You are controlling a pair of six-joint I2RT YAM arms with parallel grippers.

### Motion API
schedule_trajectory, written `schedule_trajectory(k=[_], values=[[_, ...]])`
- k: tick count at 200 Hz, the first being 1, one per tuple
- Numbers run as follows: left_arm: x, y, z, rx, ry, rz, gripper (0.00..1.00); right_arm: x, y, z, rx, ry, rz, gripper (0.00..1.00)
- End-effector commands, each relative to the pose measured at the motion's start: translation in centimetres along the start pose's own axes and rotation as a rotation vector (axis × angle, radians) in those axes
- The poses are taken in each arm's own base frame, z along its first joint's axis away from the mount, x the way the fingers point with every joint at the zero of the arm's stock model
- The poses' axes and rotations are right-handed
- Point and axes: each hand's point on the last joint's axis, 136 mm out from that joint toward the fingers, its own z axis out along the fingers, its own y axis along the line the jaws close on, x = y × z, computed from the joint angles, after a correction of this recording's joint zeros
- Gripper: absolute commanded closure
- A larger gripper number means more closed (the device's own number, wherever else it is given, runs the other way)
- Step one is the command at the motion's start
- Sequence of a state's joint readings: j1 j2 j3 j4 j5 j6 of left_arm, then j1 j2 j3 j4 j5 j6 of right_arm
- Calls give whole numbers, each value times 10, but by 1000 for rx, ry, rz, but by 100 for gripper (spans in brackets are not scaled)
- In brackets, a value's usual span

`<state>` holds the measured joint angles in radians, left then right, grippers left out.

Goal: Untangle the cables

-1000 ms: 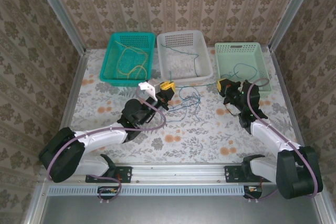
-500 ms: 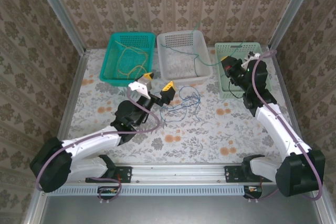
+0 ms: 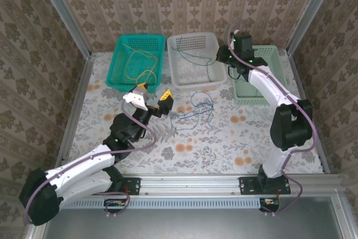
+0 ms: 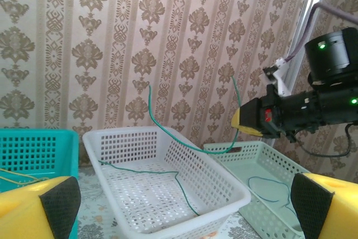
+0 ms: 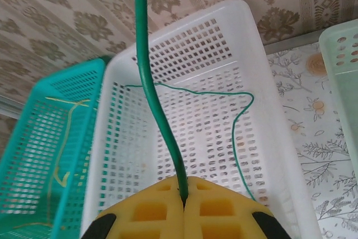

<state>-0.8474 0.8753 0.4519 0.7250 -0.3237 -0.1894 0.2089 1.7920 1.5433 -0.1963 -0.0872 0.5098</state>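
top view: left gripper [image 3: 152, 94] spread wide, empty, just beside a dark blue cable [image 3: 197, 104] tangled on the table [image 3: 224, 138]; a yellow cable [image 3: 137, 62] lies in the teal basket [image 3: 114, 68]. right gripper [image 3: 226, 55] hovers by the white basket [image 3: 193, 36], perhaps pinching something thin.
left wrist: green cable [image 4: 168, 138] arcs over that basket from the right gripper.
right wrist: right gripper clenched on the green cable.

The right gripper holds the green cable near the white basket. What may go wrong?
The shut right gripper pinches the thin green cable only at its fingertips, so it may slip. If released, a loose end may hang over the rim of the white perforated plastic basket. The open left gripper may catch several loops of the dark blue cable tangle.
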Motion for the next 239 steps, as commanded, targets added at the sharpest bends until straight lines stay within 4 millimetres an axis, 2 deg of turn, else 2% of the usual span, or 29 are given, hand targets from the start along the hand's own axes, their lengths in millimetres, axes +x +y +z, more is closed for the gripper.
schedule_trajectory(k=[1,46,87,103,130,150,169,192,206,239], values=[[14,12,-4,-39,48,21,0,19,-17,18,126,34,-5,100],[19,15,-4,-41,67,7,0,40,-37,54,234,-20,219,100],[24,18,-6,-51,79,-2,0,55,-46,81,275,-18,395,98],[27,19,-8,-52,83,-8,0,61,-42,92,261,-4,430,90],[28,22,-9,-59,84,-10,0,71,-26,104,223,71,435,58],[28,22,-10,-58,84,-10,0,72,-19,103,200,83,444,45],[31,23,-9,-63,90,-12,0,68,-8,99,153,90,450,43],[32,22,-8,-57,92,-17,0,62,5,89,114,92,459,33],[32,22,-8,-56,93,-19,0,53,16,78,89,71,435,26],[37,25,-9,-72,104,-23,0,36,45,47,20,44,324,24]])
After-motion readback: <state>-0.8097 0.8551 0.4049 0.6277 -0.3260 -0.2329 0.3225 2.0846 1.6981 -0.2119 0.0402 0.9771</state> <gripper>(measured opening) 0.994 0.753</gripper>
